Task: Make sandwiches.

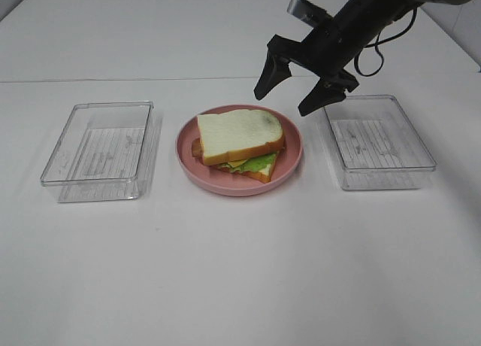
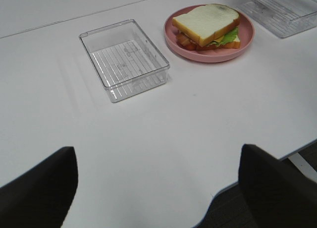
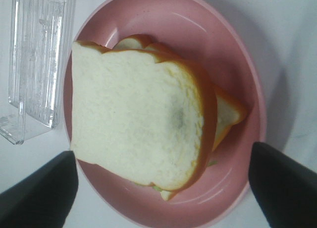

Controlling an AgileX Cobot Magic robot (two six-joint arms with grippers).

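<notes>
We see the sandwich (image 1: 242,144) stacked on the pink plate (image 1: 289,168) mid-table: top bread slice (image 3: 136,136) skewed over the bottom bread slice (image 1: 264,173), with lettuce (image 1: 257,163) and a bit of yellow cheese (image 1: 235,164) poking out at the near edge, and bacon (image 2: 184,40) showing at the side. We note a dark smudge on the top slice.

Left clear tray (image 1: 99,150) sits beside the plate, right clear tray (image 1: 378,141) on the other side; both are apart from the plate. Nothing sits on top of the sandwich.

Right gripper (image 1: 297,85) hangs in the air above the plate's far rim, fingers spread wide, holding nothing, touching nothing. Left gripper (image 2: 158,186) is well back over bare white table (image 1: 240,278), also spread wide, with nothing in it.
</notes>
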